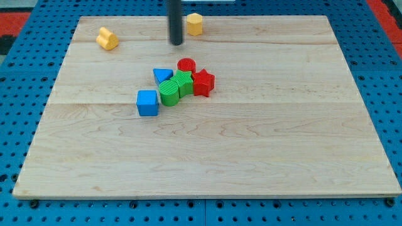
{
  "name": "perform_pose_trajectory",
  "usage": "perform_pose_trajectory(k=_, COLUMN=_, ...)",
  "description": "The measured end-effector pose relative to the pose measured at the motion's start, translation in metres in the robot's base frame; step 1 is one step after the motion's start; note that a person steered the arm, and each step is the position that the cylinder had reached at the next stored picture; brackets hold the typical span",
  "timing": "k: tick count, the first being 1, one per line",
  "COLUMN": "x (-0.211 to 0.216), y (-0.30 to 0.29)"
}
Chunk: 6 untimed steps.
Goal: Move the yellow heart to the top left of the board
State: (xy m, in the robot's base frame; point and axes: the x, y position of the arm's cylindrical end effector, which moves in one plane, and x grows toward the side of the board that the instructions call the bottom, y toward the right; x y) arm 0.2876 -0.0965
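The yellow heart lies near the board's top left corner, a little in from the edges. My tip stands on the board to the right of the heart, well apart from it. A yellow hexagon sits just right of the rod near the top edge, close to it but apart.
A cluster sits at the board's middle: blue triangle, red cylinder, red star, two green blocks and a blue cube. The wooden board lies on a blue pegboard.
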Motion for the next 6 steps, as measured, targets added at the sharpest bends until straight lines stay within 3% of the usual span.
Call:
perform_pose_trajectory(k=1, x=0.012, y=-0.068)
perform_pose_trajectory(k=2, x=0.001, y=-0.092)
perform_pose_trajectory(k=4, x=-0.051, y=-0.093)
perform_pose_trajectory(k=5, x=-0.049, y=-0.068)
perform_pose_trajectory(k=6, x=-0.001, y=-0.052)
